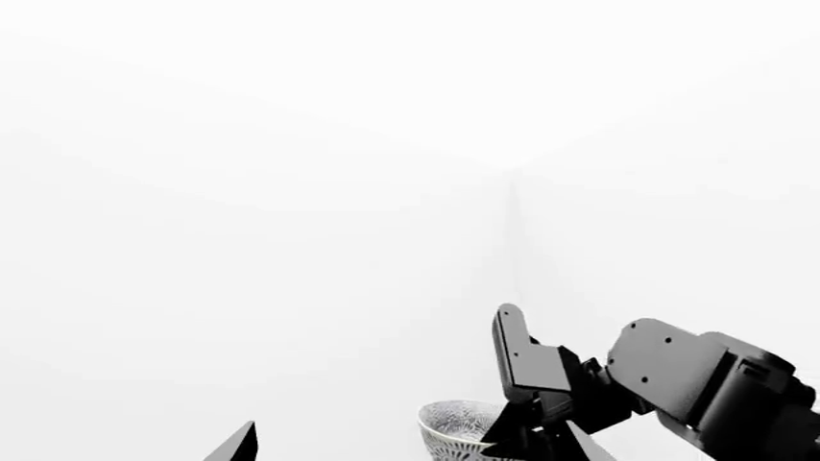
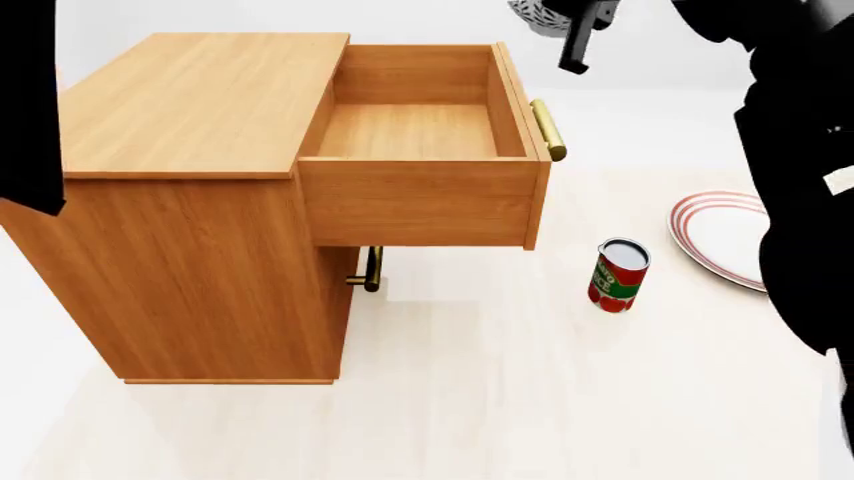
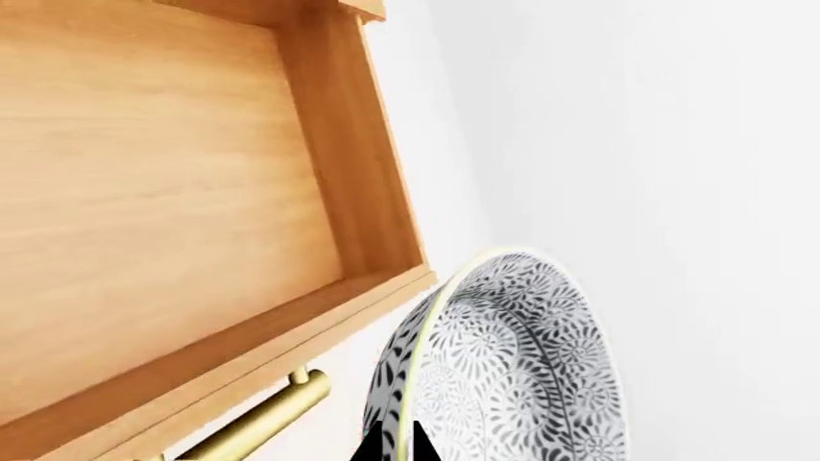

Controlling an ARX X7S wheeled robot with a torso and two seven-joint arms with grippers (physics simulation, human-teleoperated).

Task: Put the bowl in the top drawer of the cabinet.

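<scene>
The speckled blue-grey bowl (image 2: 538, 14) hangs in the air beyond the handle side of the top drawer (image 2: 414, 130), which is pulled out of the cabinet (image 2: 187, 210) and is empty inside. My right gripper (image 3: 398, 448) is shut on the bowl's rim (image 3: 513, 375), one finger on each side of the wall. In the left wrist view the bowl (image 1: 455, 427) shows low down with the right gripper (image 1: 536, 384) on it. My left gripper (image 1: 410, 449) is open, its two tips wide apart and nothing between them. The drawer's brass handle (image 3: 256, 423) lies just beside the bowl.
On the floor to the right of the cabinet stands a red can (image 2: 618, 275), and beyond it lies a white plate with red rings (image 2: 727, 238). The lower front's brass handle (image 2: 370, 270) sits under the open drawer. My left arm (image 2: 27, 100) covers the left edge.
</scene>
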